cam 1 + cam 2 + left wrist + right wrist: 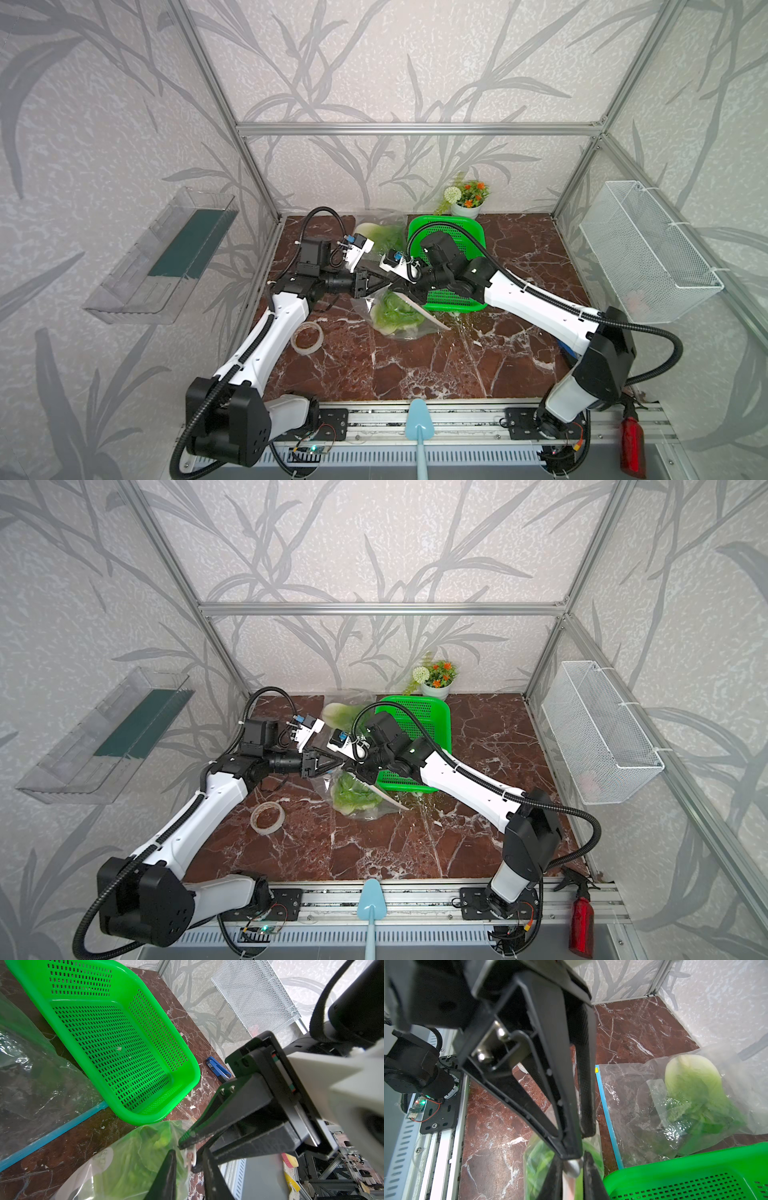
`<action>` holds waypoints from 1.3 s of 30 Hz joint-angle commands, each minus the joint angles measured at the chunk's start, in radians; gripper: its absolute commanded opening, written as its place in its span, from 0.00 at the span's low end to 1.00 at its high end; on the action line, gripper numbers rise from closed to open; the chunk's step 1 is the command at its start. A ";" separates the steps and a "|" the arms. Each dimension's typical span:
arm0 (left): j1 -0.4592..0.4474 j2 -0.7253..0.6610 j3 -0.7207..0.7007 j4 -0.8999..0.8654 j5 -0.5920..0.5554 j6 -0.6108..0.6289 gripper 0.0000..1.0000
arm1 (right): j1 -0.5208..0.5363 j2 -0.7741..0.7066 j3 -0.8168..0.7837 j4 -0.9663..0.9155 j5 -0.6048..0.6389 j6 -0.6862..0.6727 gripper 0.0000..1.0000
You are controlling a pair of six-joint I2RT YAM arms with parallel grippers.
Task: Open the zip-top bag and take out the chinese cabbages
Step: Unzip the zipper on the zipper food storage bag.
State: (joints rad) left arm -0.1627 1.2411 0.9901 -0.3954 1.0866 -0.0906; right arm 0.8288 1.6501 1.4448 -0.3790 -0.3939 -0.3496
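Observation:
A clear zip-top bag (pixel 401 326) (pixel 361 806) lies mid-table with a leafy green chinese cabbage (pixel 395 316) (pixel 353 793) inside. Its white zip strip (pixel 422 311) runs along the edge nearest the basket. My left gripper (pixel 390 282) (pixel 188 1157) and right gripper (pixel 397 291) (pixel 572 1165) meet tip to tip at one end of that strip, the right shut on the bag's top, the left still closing on it. A second clear bag (pixel 380 224) (pixel 633 1095) with a blue zip strip (pixel 608 1118) lies at the back, holding another cabbage (pixel 691 1084) (pixel 338 715).
A green perforated basket (pixel 469 306) (pixel 187 1059) stands just right of the bags, under my right arm. A tape roll (pixel 306 337) lies front left. A flower pot (pixel 467 199) stands at the back wall. A blue clip (pixel 218 1068) lies to the front right of the basket.

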 commanded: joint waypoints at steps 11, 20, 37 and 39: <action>-0.016 0.019 0.002 -0.036 0.041 0.019 0.10 | 0.003 -0.002 0.022 0.017 -0.016 -0.003 0.00; -0.029 0.022 0.004 -0.041 0.042 0.022 0.00 | 0.003 -0.004 0.019 0.021 -0.016 -0.001 0.00; -0.029 -0.065 -0.027 0.022 -0.006 0.005 0.00 | -0.193 -0.063 -0.041 0.118 -0.522 0.165 0.71; -0.030 -0.073 -0.033 0.028 -0.009 0.009 0.00 | -0.214 -0.040 -0.037 0.149 -0.612 0.211 0.56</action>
State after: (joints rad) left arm -0.1898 1.2007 0.9653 -0.3969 1.0771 -0.1043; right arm 0.6262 1.6157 1.4097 -0.2897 -0.7921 -0.2234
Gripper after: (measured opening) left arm 0.047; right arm 0.588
